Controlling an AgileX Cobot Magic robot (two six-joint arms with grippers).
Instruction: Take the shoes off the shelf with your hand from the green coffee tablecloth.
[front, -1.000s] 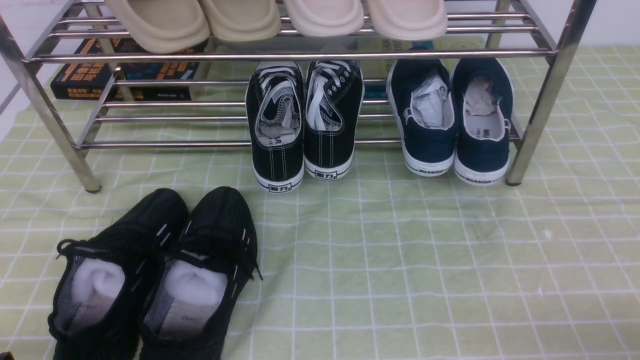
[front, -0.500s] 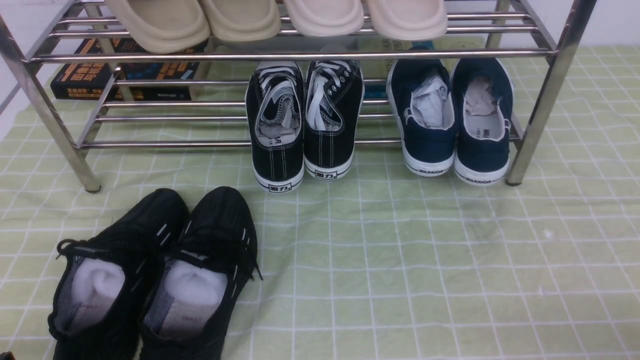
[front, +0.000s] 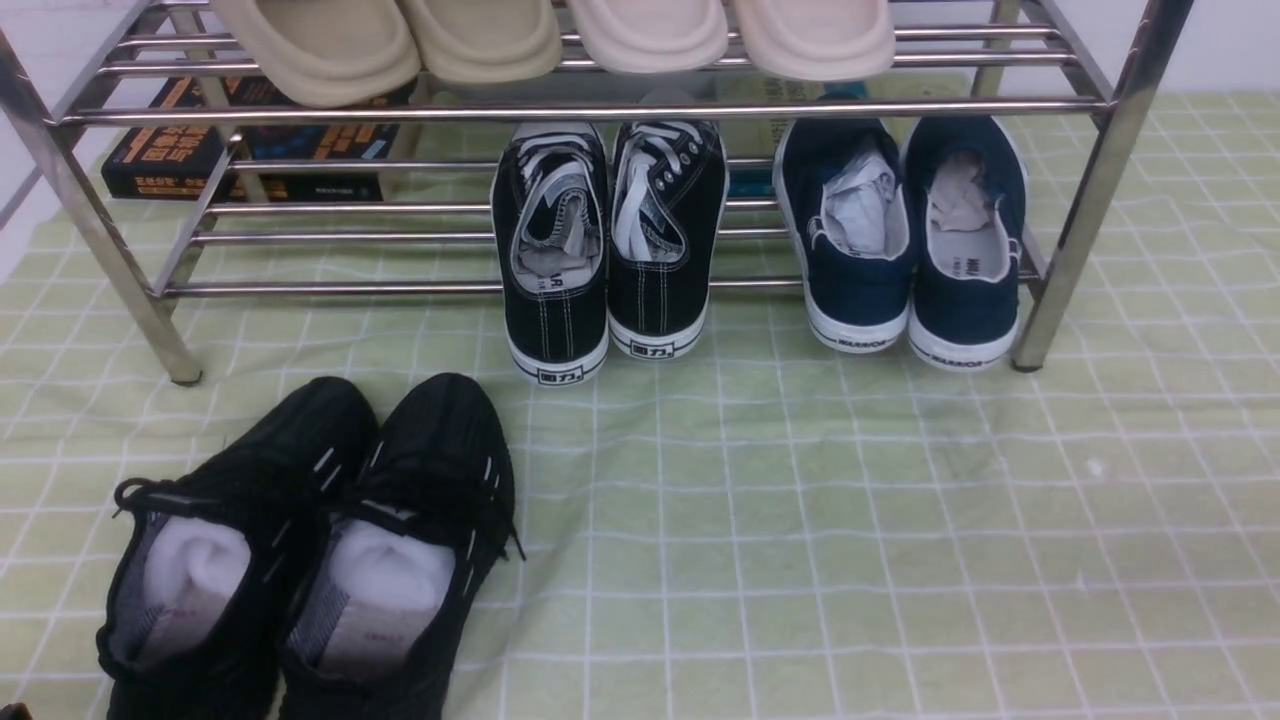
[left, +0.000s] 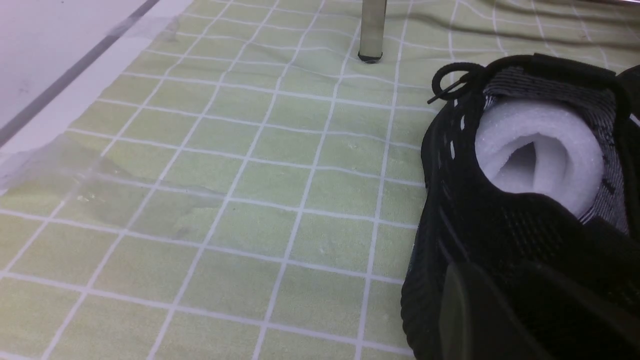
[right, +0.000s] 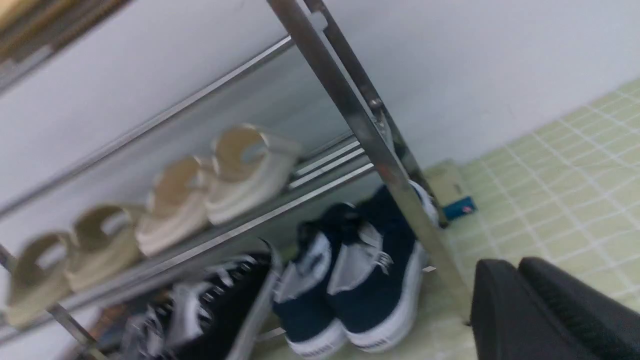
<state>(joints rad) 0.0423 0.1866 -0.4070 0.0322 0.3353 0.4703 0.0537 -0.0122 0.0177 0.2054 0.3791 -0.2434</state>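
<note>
The shoes (front: 905, 240), a navy pair with white soles and paper stuffing, stand heels toward me on the lower bars of the chrome shelf (front: 600, 110), beside its right leg. The green coffee tablecloth (front: 850, 500) lies under the shelf and spreads toward me. Neither hand shows in the front view. In the right wrist view my right gripper (right: 515, 267) is shut on nothing, hanging off to the side of the shelf leg (right: 370, 130), with the navy shoes (right: 370, 280) beyond that leg. My left gripper (left: 500, 295) hovers over a black mesh sneaker (left: 500, 215); its jaws are too dark to read.
Black lace-up sneakers (front: 610, 240) sit on the lower bars left of the navy pair. Black mesh sneakers (front: 320, 540) rest on the cloth at the front left. Beige slippers (front: 550, 35) fill the upper tier. Books (front: 250, 150) lie behind the shelf at the left.
</note>
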